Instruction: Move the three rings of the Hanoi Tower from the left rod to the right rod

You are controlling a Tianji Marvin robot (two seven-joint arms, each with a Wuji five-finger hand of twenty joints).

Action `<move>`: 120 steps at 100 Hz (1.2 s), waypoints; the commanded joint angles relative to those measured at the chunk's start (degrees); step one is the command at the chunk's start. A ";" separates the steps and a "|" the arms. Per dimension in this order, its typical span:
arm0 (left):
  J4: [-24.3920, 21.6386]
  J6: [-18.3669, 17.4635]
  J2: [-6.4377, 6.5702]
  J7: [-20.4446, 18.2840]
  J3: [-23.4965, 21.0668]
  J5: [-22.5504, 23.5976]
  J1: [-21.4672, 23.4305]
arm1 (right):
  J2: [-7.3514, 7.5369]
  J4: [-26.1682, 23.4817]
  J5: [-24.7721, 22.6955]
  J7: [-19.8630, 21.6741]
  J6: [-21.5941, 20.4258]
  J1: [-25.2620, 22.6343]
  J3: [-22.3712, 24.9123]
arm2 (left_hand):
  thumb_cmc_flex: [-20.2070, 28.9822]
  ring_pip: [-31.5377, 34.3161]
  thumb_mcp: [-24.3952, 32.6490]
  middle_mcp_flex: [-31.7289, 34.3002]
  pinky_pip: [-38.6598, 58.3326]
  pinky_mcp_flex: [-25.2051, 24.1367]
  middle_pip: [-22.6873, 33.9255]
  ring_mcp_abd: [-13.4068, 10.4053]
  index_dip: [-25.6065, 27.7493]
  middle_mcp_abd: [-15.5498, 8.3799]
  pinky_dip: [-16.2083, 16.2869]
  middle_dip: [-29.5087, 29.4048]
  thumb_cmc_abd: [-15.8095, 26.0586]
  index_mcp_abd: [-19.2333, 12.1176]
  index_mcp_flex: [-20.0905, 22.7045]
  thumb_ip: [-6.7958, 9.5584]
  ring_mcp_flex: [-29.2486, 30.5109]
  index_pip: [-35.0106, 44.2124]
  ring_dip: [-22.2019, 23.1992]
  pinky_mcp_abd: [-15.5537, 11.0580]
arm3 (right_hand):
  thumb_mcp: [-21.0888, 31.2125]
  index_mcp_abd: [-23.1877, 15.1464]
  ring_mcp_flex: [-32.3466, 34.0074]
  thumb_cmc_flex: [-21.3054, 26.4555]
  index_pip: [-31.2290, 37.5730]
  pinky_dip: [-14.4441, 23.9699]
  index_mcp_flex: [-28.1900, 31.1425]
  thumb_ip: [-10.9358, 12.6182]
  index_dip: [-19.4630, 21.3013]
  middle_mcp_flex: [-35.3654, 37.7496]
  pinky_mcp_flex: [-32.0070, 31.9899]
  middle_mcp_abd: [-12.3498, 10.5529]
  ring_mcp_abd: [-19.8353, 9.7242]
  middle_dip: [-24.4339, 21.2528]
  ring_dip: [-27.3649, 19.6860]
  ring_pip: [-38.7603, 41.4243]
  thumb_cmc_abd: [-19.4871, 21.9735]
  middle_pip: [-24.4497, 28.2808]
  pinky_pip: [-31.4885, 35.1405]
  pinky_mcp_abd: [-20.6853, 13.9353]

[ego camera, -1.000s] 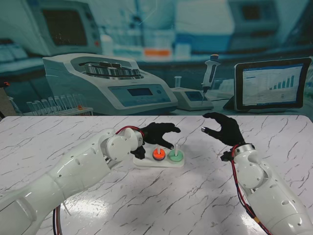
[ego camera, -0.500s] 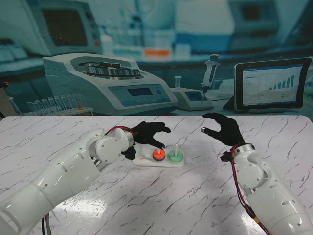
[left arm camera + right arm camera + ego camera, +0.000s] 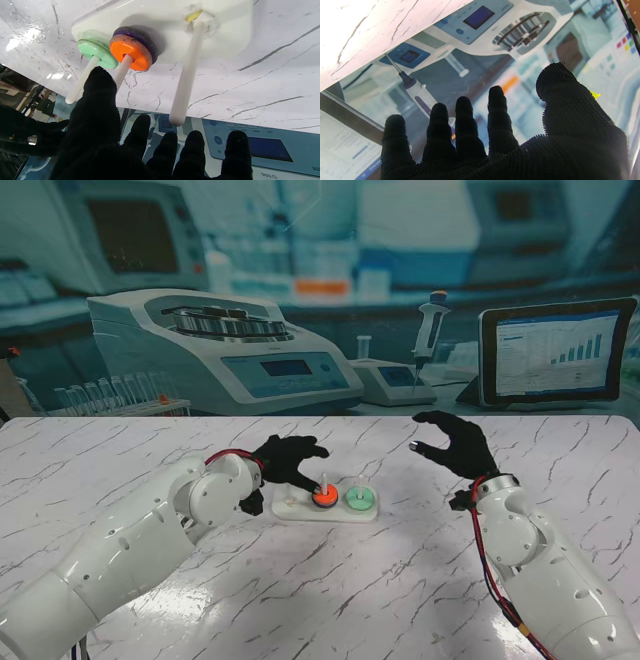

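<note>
A: Where do things stand on the bench (image 3: 420, 580)?

B: The white base (image 3: 300, 511) sits near the bench's middle with 3 rods. The left rod (image 3: 186, 72) is bare. The middle rod carries the orange ring (image 3: 324, 496) on a purple ring (image 3: 146, 40). The right rod holds the green ring (image 3: 359, 499).

A: And the hands?

B: The left hand (image 3: 285, 460) hangs over the base's left end, fingers spread, gripping nothing. The right hand (image 3: 455, 445) hovers well apart toward the bench's right edge, fingers apart, also empty.

A: So what makes the next pick go well?

B: My guess: orange wants lifting next. Pinch its rim from 2 opposite sides, thumb (image 3: 100, 85) and a fingertip. Raise it straight along the rod until it clears the tip, or it may drag the base.
</note>
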 commanded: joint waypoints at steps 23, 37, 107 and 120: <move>-0.66 1.82 0.44 -0.92 2.92 4.00 -0.60 | -0.49 -0.21 0.14 -0.08 0.09 -0.34 -0.19 | -4.22 -1.82 -2.67 -4.33 -3.58 -1.85 -1.20 1.18 1.45 1.22 -1.20 -0.56 0.08 1.43 -2.21 0.56 -3.45 0.08 -0.57 1.99 | -0.74 -0.71 -0.36 1.03 0.03 0.47 0.66 1.48 -0.78 1.19 -0.58 -0.70 -0.18 0.18 0.87 0.67 1.34 0.69 0.46 -4.56; 0.01 2.97 0.32 -0.40 4.93 5.36 -1.59 | -0.49 -0.24 0.14 -0.11 0.09 -0.37 -0.19 | -5.04 -1.99 -2.63 -4.97 -4.30 -2.12 -1.27 1.23 1.80 1.48 -1.39 -0.61 -0.48 1.65 -3.65 0.50 -4.01 -0.31 -0.68 2.13 | -0.79 -0.84 -0.34 0.97 0.02 0.47 0.65 1.48 -0.80 1.10 -0.51 -0.90 -0.31 0.14 0.84 0.84 1.47 0.68 0.48 -4.62; 1.49 3.33 -0.23 -0.93 12.67 7.46 -6.78 | -0.53 -0.33 0.27 -0.20 0.29 -0.43 0.05 | -6.93 -3.54 -2.56 -9.79 -10.92 -3.12 -3.45 0.75 5.32 1.19 -2.84 -3.38 -0.26 -1.78 -1.02 0.14 -8.90 1.20 -1.38 1.71 | -0.62 -0.66 -0.21 1.16 0.06 0.51 0.71 1.50 -0.76 1.15 -0.66 -0.63 -0.14 0.17 0.65 -0.50 1.10 0.48 0.48 -4.69; 1.85 3.13 -0.29 -1.66 13.65 6.77 -7.52 | -0.55 -0.30 0.26 -0.29 0.27 -0.40 0.08 | -5.99 -3.68 -2.33 -9.84 -11.80 -3.10 -3.58 0.70 5.13 1.41 -2.83 -4.32 -1.14 -1.72 -1.68 0.27 -9.36 0.60 -1.48 1.64 | -0.67 -0.61 -0.25 1.18 0.07 0.50 0.72 1.49 -0.75 1.16 -0.63 -0.62 -0.14 0.19 0.81 -0.11 1.18 0.53 0.48 -4.60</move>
